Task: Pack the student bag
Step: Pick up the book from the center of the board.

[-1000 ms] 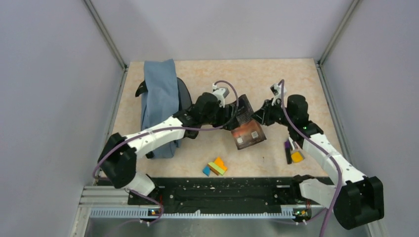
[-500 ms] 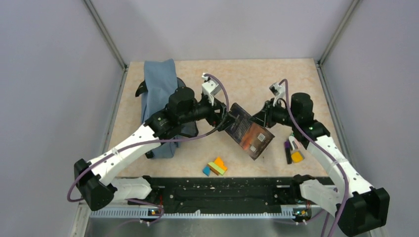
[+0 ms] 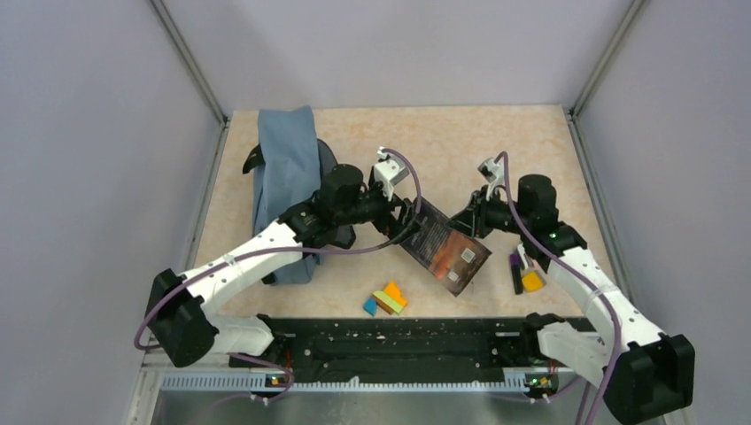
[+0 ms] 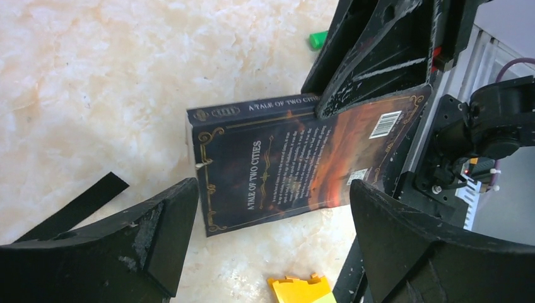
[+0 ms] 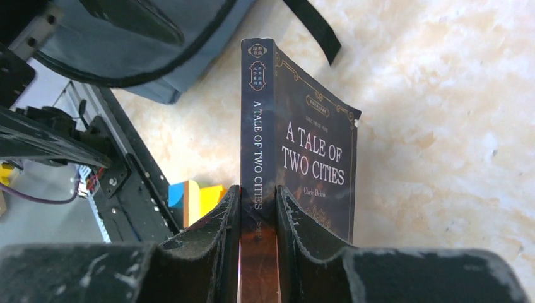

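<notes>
left claw (image 3: 409,215) opened off book (image 3: 447,250) | marbled beige table (image 3: 460,142) | lilac walls (image 3: 89,177)

I have both arms reaching forward and angled inward, wrists close to meeting. My left gripper (image 3: 409,215) stands spread wide, holding nothing; my right gripper (image 3: 460,218) is pinched on a book (image 3: 445,246).
</notes>
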Tool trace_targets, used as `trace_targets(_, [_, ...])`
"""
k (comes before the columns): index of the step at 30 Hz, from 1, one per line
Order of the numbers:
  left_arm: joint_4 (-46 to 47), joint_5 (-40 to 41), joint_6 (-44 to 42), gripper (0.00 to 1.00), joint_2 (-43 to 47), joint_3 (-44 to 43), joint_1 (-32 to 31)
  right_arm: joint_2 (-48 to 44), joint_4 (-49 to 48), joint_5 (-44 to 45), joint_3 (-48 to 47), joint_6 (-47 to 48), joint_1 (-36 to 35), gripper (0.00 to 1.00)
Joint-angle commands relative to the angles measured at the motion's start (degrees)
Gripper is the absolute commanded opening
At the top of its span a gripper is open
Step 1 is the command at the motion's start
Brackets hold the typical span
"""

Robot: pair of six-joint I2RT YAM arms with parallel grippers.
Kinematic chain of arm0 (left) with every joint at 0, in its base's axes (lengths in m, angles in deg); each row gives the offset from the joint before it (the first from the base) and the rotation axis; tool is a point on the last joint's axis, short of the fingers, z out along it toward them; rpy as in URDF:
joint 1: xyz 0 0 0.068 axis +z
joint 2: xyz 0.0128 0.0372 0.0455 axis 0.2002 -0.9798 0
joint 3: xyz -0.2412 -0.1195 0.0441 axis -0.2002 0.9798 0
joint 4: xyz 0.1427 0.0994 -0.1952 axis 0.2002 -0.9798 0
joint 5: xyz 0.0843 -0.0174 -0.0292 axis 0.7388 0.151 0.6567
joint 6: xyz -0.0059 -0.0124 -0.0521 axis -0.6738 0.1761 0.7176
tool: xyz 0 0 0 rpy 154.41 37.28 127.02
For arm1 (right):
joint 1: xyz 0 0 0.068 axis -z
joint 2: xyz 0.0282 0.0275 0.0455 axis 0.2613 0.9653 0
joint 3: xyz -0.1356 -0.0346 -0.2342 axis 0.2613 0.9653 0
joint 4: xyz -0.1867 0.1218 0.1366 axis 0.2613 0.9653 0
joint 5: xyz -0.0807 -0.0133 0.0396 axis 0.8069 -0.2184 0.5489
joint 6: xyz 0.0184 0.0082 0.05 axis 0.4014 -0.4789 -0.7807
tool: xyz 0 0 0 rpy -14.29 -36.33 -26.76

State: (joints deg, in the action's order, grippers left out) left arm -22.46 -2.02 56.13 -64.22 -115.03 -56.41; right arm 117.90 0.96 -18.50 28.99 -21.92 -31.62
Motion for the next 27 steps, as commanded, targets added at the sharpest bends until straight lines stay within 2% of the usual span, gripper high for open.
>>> trace_targets(1, [5.5, 0.3, -1.9, 0.94, -0.4, 1.0, 0.3, -0.4, -6.4, -0.9, 1.0, 1.7, -0.4, 0.00])
trace_targets(6, [9.6, 6.2, 1.9, 0.94, -1.3, 2.8, 0.3, 0.2, -6.7, 2.6, 2.8, 3.0, -2.0, 0.00])
trace_targets(9, [10.5, 12.7, 13.3, 0.93, -3.5, 2.3, 0.4, 0.2, -6.6, 7.8, 3.2, 4.7, -4.3, 0.00])
trace_targets(15, [11.7, 15.5, 30.1, 0.91, -8.1, 0.2, 0.4, -0.1, -6.0, 16.0, 3.9, 5.7, -7.6, 0.00])
trace_targets(18, [9.3, 18.2, 33.4, 0.91, -10.6, -1.0, 0.4, -0.5, -5.7, 18.9, 4.2, 6.4, -9.5, 0.00])
trace_targets(23, [10.2, 15.4, 36.9, 0.92, -13.6, -1.8, 0.3, -1.3, -6.6, 22.0, 5.0, 7.1, -12.2, 0.00])
trace_targets(27, [10.0, 16.8, 37.8, 0.93, -15.0, -1.8, 0.3, -2.0, -7.0, 23.4, 5.2, 7.7, -13.4, 0.00])
